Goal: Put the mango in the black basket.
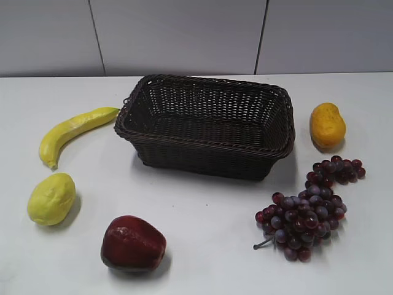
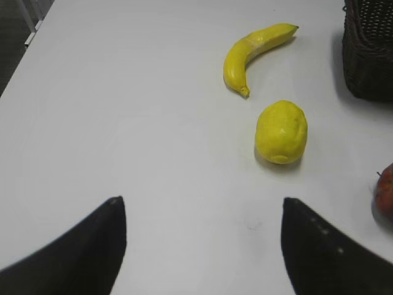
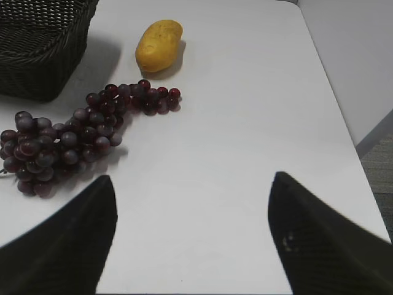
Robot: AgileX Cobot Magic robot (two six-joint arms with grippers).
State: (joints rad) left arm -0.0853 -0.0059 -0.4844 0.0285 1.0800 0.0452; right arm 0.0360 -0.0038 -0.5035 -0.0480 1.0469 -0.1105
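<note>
Mango (image 1: pixel 327 125) is what we are looking for, and we are finding it lying on the white table (image 1: pixel 202 246) just off the right end of the black basket (image 1: pixel 206 126), apart from the wicker and touching nothing, with the bunch of purple grapes (image 1: pixel 307 212) sprawling on the table nearer to us. We are keeping both arms back from the work: neither is showing in the exterior view, and each wrist camera is looking out over bare table between two dark fingers. Our right gripper (image 3: pixel 193 236) is hanging with its jaws spread wide and nothing between them, the mango sitting well ahead of it beyond the grapes; we are judging this the arm for the job, since the fruit lies on its side. Our left gripper (image 2: pixel 202 243) is likewise gaping and empty, facing the banana (image 2: pixel 253 54) and the lemon (image 2: pixel 281 132), with the red apple (image 2: pixel 385 195) peeking in at the edge. We are reckoning the task not yet started, the basket sitting empty, and we are thinking the reach should be passing over the grapes rather than dragging through them, as the loose cluster lies between jaws and fruit.
</note>
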